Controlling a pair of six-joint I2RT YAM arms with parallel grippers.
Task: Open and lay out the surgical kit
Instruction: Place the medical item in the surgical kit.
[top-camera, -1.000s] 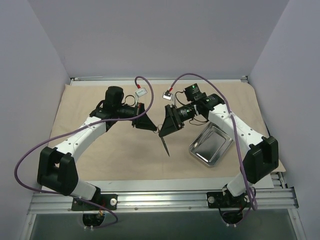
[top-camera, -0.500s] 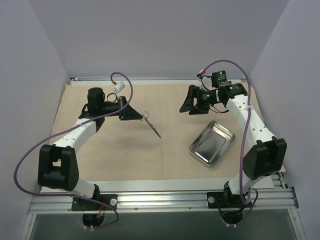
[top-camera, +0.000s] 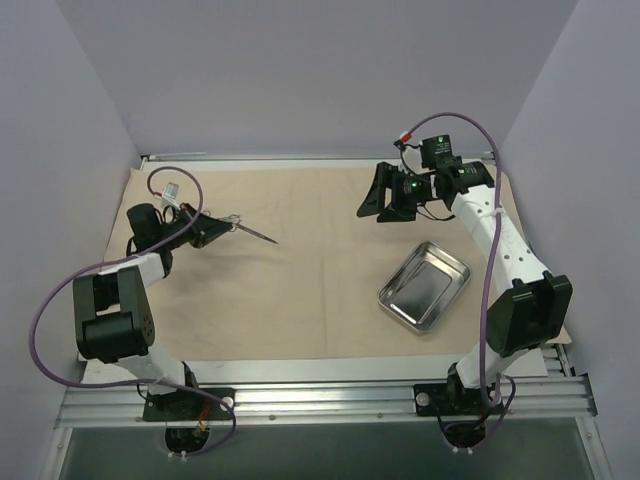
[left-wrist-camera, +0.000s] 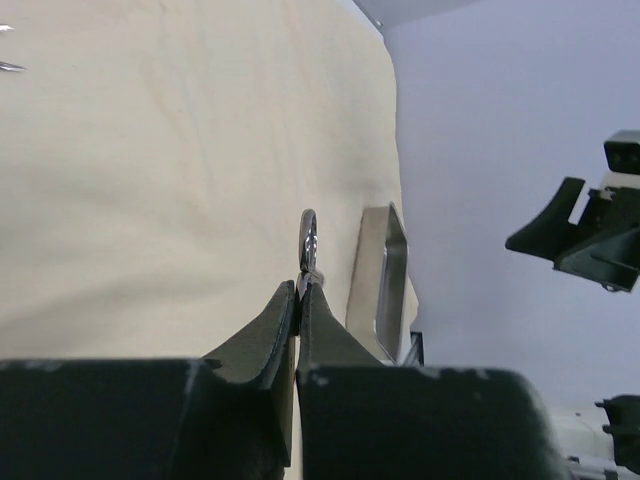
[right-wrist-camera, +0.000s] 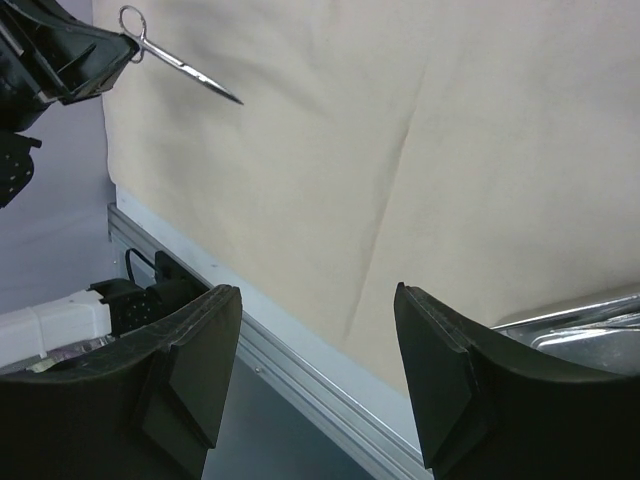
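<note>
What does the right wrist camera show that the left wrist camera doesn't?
Only the right wrist view shows the scissors whole, ring to tip, and a metal rail, framed by its own open right hand. Only the left wrist view shows the pinch up close: the left hand shut on one ring. Both show the beige cloth and the steel tray.

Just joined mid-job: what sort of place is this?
Probably a lab test cell, not an operating room: plain walls enclose it, an aluminium rail runs along the front, a tan cloth carries a steel tray.
</note>
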